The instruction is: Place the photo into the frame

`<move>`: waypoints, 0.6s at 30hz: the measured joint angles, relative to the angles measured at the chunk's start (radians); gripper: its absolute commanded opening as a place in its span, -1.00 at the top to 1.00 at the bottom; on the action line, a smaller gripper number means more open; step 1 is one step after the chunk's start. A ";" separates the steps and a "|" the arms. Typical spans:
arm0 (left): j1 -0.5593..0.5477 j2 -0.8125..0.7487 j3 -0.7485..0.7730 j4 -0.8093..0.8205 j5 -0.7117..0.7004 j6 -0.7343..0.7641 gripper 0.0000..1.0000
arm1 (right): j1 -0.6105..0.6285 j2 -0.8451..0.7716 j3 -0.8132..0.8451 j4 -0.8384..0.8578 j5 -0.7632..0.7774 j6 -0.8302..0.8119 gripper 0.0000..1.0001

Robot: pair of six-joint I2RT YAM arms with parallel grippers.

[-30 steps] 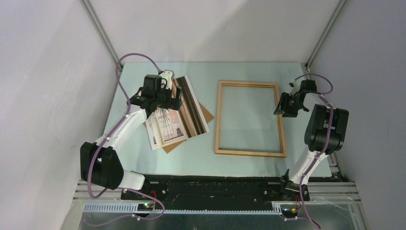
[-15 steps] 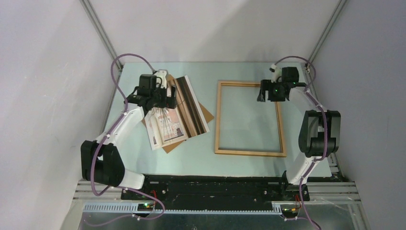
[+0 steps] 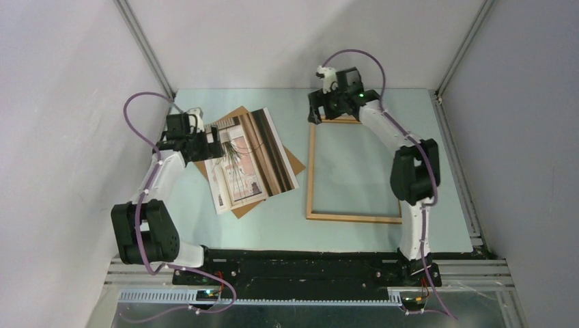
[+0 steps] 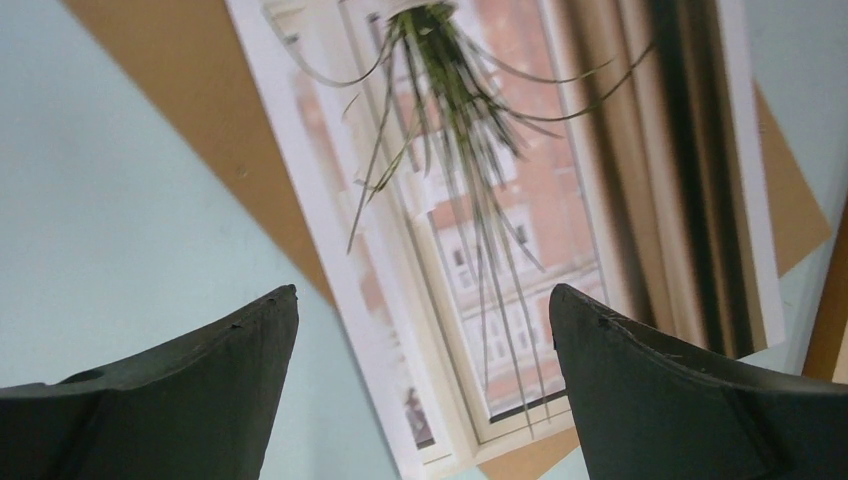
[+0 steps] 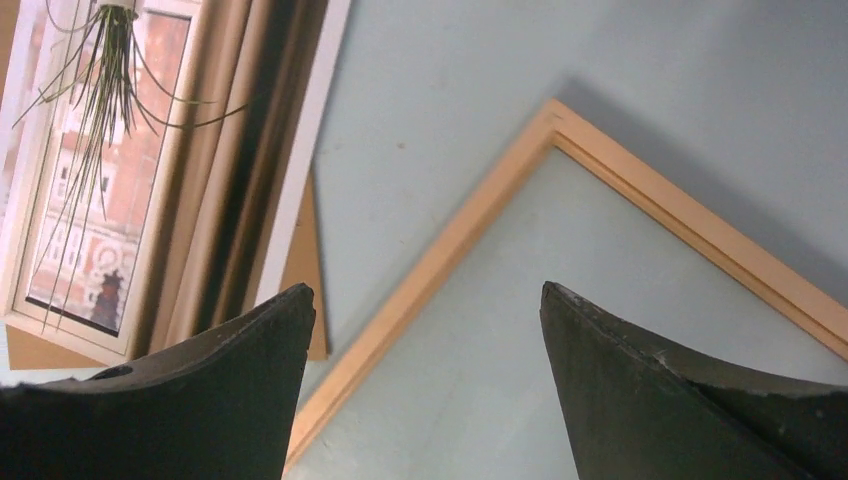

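Left gripper (image 4: 422, 300), jaws spread wide, hovers over photo (image 3: 249, 160). Right gripper (image 5: 428, 290), jaws likewise spread, hangs above far-left corner of frame (image 3: 311, 171). Neither holds anything.

Likely step: lifting print. Best pinch paper alone where it overhangs backing board (image 3: 295, 162), lift flat, avoid creasing. Right arm could steady frame.

Photo lies face up, askew on board, left of frame and outside it. Shows grass plant, window, brown striped curtains, white border.
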 measured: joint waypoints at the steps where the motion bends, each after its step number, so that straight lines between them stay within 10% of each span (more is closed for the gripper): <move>1: 0.022 0.003 -0.006 -0.005 0.009 -0.003 -0.99 | 0.014 0.037 0.041 -0.008 -0.006 0.003 -0.74; 18: 0.201 0.159 -0.049 -0.040 0.127 -0.032 -0.96 | 0.142 0.500 0.497 -0.111 -0.165 0.190 -0.68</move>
